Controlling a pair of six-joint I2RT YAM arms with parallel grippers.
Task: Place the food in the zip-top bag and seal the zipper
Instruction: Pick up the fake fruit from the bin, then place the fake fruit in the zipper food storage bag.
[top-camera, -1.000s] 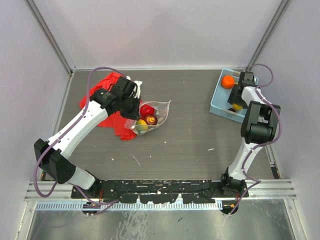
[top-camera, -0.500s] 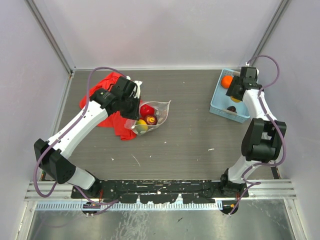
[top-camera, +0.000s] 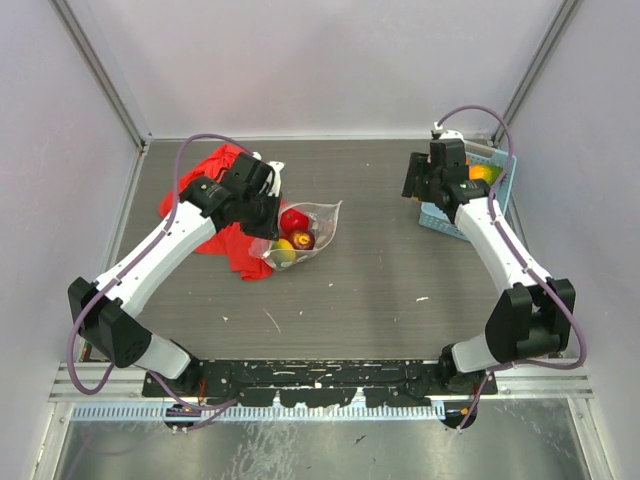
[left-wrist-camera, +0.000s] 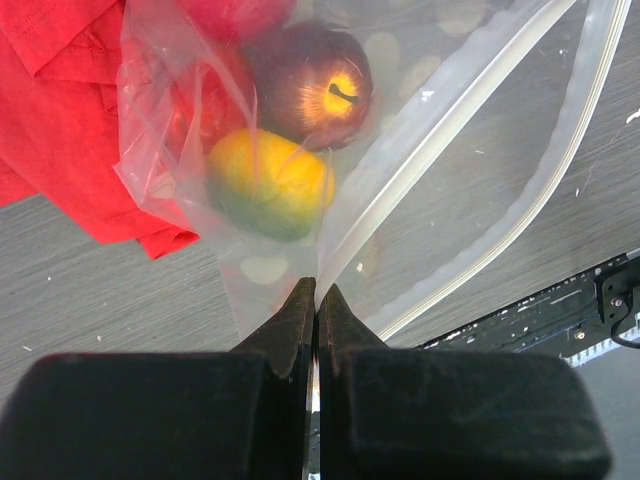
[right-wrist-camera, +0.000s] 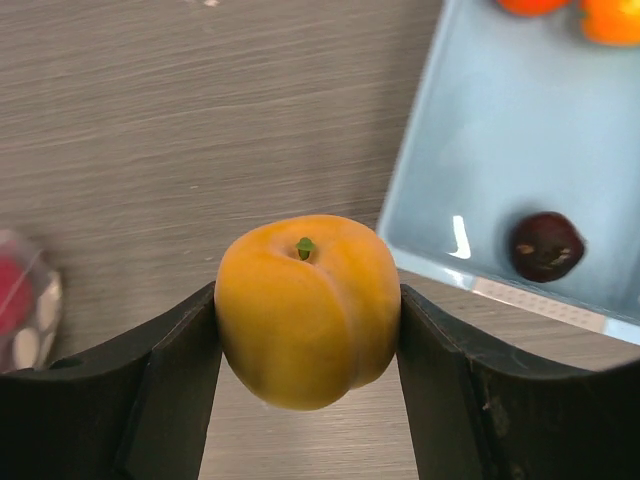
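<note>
The clear dotted zip-top bag (top-camera: 318, 225) lies open at centre-left and holds a red fruit (top-camera: 293, 220), a dark red apple (left-wrist-camera: 310, 85) and a yellow-green fruit (left-wrist-camera: 270, 185). Its zipper (left-wrist-camera: 470, 100) shows as two separated strips. My left gripper (left-wrist-camera: 317, 290) is shut on the bag's edge, by the red cloth (top-camera: 215, 165). My right gripper (right-wrist-camera: 308, 300) is shut on a yellow-orange peach (right-wrist-camera: 308, 310) and holds it above the table, just left of the light blue basket (right-wrist-camera: 500, 130). In the top view that gripper (top-camera: 420, 182) is at the basket's left side.
The basket (top-camera: 443, 216) at the back right holds a dark purple fruit (right-wrist-camera: 547, 245) and orange fruits (right-wrist-camera: 610, 20). The red cloth (left-wrist-camera: 60, 120) lies partly under the bag. Walls close the table at the back and both sides.
My right arm has swung left from over the basket, carrying the peach out to the basket's left edge. The left arm and the bag have not moved.
</note>
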